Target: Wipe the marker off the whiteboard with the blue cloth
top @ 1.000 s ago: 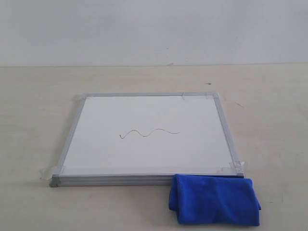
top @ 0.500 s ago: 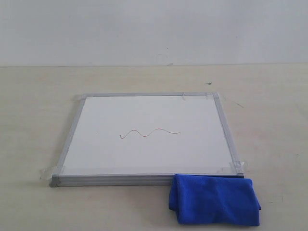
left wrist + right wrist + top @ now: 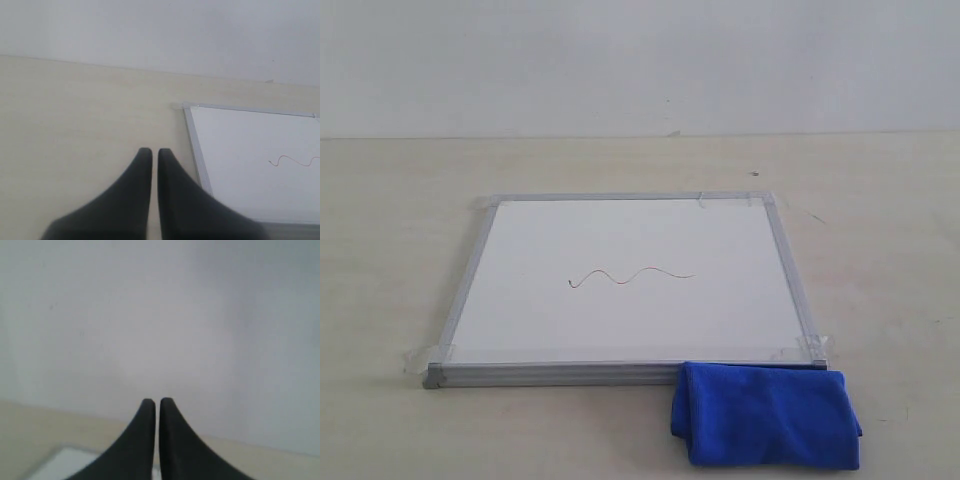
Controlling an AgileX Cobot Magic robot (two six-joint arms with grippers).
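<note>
The whiteboard [image 3: 630, 330] lies flat on the table, silver-framed, with tape at its corners. A thin wavy marker line [image 3: 630, 275] with a small curl at its left end crosses its middle. The blue cloth [image 3: 765, 415] lies bunched at the board's near right corner, overlapping the frame edge. Neither gripper shows in the exterior view. In the left wrist view my left gripper [image 3: 151, 151] is shut and empty, beside the whiteboard [image 3: 250, 150], where the marker line [image 3: 295, 161] shows. My right gripper [image 3: 157, 401] is shut and empty, facing the wall, with a corner of the whiteboard [image 3: 65, 462] below it.
The beige table [image 3: 400, 250] extends around the board on all sides. A pale wall [image 3: 640, 60] stands behind the table's far edge. A few small dark specks [image 3: 754, 173] dot the tabletop beyond the board.
</note>
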